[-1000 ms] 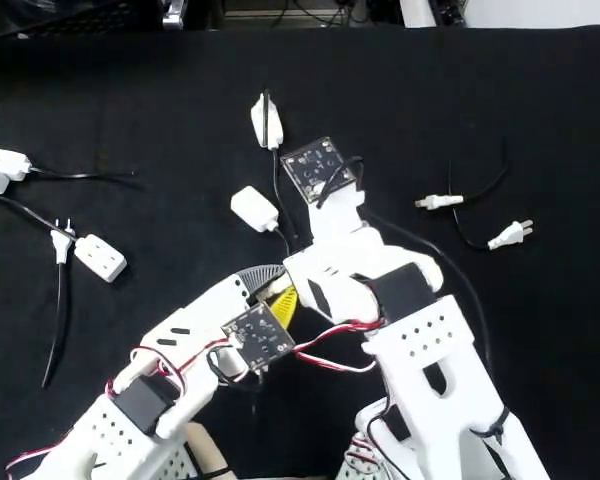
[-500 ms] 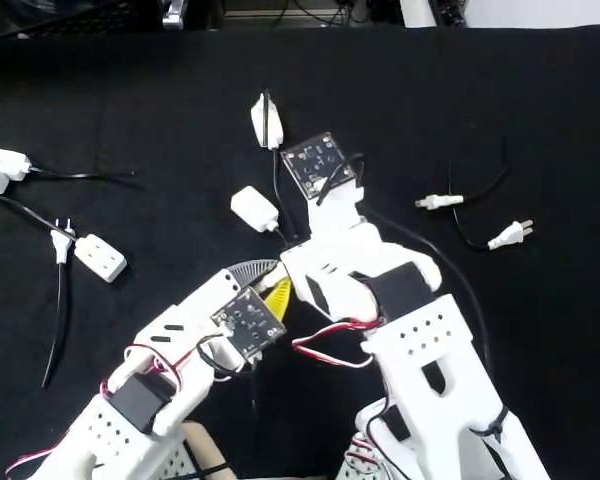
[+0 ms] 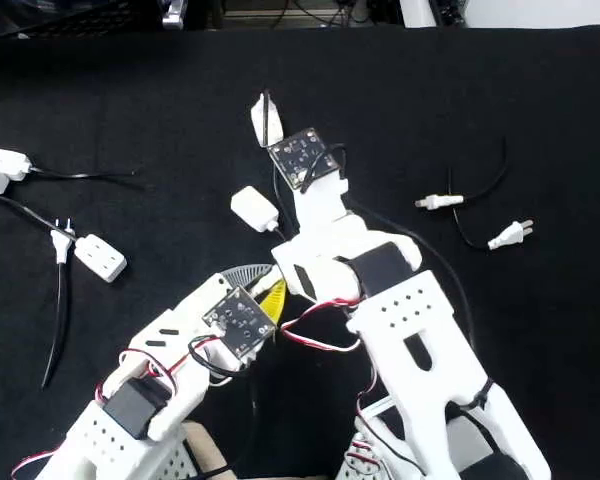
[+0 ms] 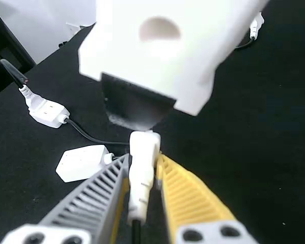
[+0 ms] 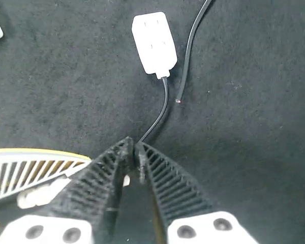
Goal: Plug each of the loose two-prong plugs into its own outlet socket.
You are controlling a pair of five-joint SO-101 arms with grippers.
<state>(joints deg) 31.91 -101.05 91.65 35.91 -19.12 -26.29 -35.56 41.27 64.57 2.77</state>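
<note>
4 sockets (image 3: 254,208), 3 loose plugs (image 3: 510,235); left tool (image 4: 142,166) tight on a 4th plug (image 4: 144,150), right tool (image 5: 134,148) tight on 1 cord (image 5: 161,113).

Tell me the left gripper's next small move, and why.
Probably swing the left gripper toward the socket, turning the plug to face its slots. That gripper is shut on the plug, which points at the right arm's casing, while the right gripper pinches the socket's cord and the socket lies aside, unplugged.
</note>
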